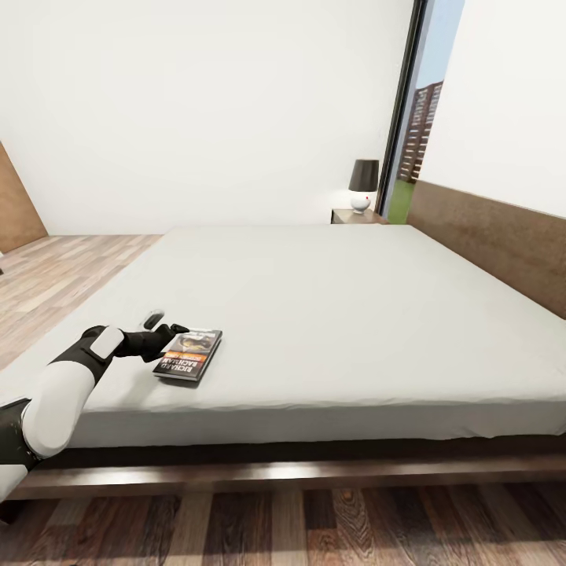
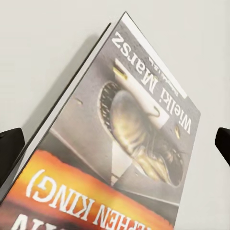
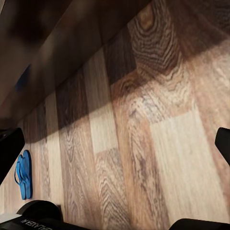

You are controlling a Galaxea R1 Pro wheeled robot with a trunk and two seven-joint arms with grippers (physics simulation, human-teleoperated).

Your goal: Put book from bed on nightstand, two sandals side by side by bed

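My left arm reaches in from the lower left of the head view, and my left pincer (image 1: 167,333) sits low over the bed (image 1: 330,314), right at the near left edge of the book (image 1: 189,354). The book lies flat on the light-grey mattress, in the lower left part of the frame, close to the mattress's front edge and left corner. In the left wrist view the book (image 2: 120,143) spans the middle, its cover with orange and white lettering facing the camera, and the dark fingertips (image 2: 9,148) of my left pincer stand wide apart at the two side edges of the picture, one on each side of the book. The jaws are spread and I cannot tell whether either one touches it.

The rest of the mattress stretches bare toward the upper right. At the far corner, upper centre-right of the head view, a nightstand (image 1: 355,216) carries a black-shaded lamp (image 1: 363,185), beside a tall dark-framed window (image 1: 405,110). Wood floor (image 1: 299,527) runs along the bottom of the frame below the dark bed frame.

In the right wrist view my right pincer (image 3: 117,143) points down at the plank floor with its tips far apart and nothing between them. A blue sandal (image 3: 24,173) lies on the floor at the lower left, near the shadowed underside of the bed frame.
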